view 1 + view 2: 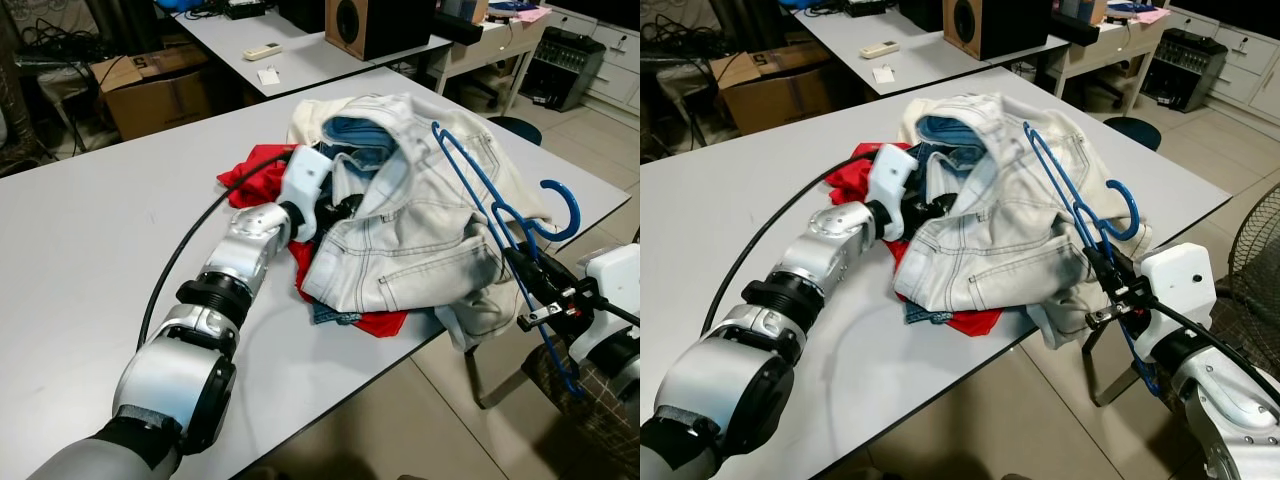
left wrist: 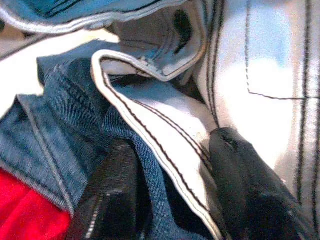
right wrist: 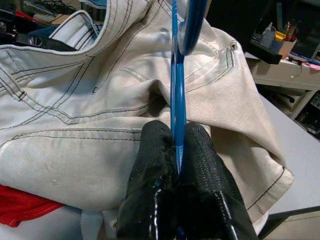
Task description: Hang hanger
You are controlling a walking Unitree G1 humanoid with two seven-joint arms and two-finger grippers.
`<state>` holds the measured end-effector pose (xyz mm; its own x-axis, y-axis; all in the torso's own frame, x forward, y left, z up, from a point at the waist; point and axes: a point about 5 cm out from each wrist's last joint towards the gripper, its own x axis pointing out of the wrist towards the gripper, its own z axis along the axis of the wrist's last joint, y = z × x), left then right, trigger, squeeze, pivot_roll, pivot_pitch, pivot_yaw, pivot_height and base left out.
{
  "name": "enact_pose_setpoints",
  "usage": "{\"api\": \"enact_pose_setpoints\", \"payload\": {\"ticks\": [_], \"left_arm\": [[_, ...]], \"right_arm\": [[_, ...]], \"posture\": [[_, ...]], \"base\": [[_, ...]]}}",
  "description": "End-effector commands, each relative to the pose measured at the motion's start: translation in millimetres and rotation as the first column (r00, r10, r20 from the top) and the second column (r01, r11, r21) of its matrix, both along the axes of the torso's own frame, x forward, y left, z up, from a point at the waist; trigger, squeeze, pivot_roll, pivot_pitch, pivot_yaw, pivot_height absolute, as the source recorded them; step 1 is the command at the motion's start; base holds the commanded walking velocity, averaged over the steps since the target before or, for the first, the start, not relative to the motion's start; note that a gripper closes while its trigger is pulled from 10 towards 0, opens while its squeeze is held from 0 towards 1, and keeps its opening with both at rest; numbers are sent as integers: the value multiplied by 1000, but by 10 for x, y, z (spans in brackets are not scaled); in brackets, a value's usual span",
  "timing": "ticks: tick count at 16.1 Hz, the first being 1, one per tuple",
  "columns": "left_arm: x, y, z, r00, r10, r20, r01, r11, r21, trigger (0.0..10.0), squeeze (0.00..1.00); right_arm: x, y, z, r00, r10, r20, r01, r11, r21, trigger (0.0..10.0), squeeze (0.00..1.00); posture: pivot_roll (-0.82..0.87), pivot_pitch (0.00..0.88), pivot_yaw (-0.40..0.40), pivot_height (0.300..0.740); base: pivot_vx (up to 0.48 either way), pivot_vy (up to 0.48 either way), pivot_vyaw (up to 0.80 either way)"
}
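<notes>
A: Nearest to us was our right hand point(image 1: 1110, 290), off the front edge of the desk point(image 1: 730, 200). Its two black fingers point(image 3: 160, 175) were pressed together on the blue hanger point(image 1: 1080, 215), pinching the thin wire just below the hook.

B: We saw that too. The hanger stood tilted in that grip, its hook curling up beside the hand and its long arm slanting up and back over the pale denim trousers point(image 1: 1010, 215). Its lower end hung down past the desk edge.

A: And our left hand point(image 1: 335, 212)?

B: It reached across the desk from the left and was pushed into the heap of clothes at the trousers' open waist. In the left wrist view its fingers point(image 2: 107, 195) stood apart, with a fold of the trousers' white hem and some darker blue denim point(image 2: 65, 120) lying between them. We could not tell whether they truly gripped the cloth.

A: So the hanger was well apart from the left hand, with the trousers between the two.

B: Yes. Under the trousers lay a red garment point(image 1: 255, 170), showing at the left and at the front edge of the heap. Farther back we saw a second desk point(image 1: 300, 55) with a remote control point(image 1: 262, 50) and a speaker point(image 1: 375, 25), and a cardboard box point(image 1: 150, 85) on the floor.
</notes>
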<state>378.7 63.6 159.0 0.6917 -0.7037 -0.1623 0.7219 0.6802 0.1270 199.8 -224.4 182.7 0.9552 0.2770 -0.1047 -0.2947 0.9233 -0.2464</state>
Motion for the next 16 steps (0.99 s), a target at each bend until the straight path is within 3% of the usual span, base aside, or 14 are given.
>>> {"api": "enact_pose_setpoints", "payload": {"ticks": [1, 4, 8, 16], "left_arm": [[-28, -73, 15, 998, -43, 38, 42, 998, 42, 0, 0], [12, -35, 115, 995, 6, 101, -10, 999, 35, 0, 0], [72, 34, 220, 992, 95, 86, -88, 992, -86, 0, 0], [37, 43, 66, 994, 101, 41, -100, 995, -28, 0, 0]], "right_arm": [[4, 28, 24, 1000, 20, 11, -20, 1000, -15, 10000, 0], [5, 18, 27, 1000, 13, 16, -13, 1000, -19, 10000, 0], [7, -3, 28, 1000, 1, 20, -1, 1000, -21, 10000, 0], [36, 22, 51, 999, -2, 44, 3, 1000, -24, 10000, 0]], "posture": [[-205, 0, 38, 740], [-206, 0, 39, 740], [-207, 0, 41, 740], [-209, 0, 44, 740]], "base": [[0, 0, 0], [0, 0, 0], [0, 0, 0], [0, 0, 0]]}}
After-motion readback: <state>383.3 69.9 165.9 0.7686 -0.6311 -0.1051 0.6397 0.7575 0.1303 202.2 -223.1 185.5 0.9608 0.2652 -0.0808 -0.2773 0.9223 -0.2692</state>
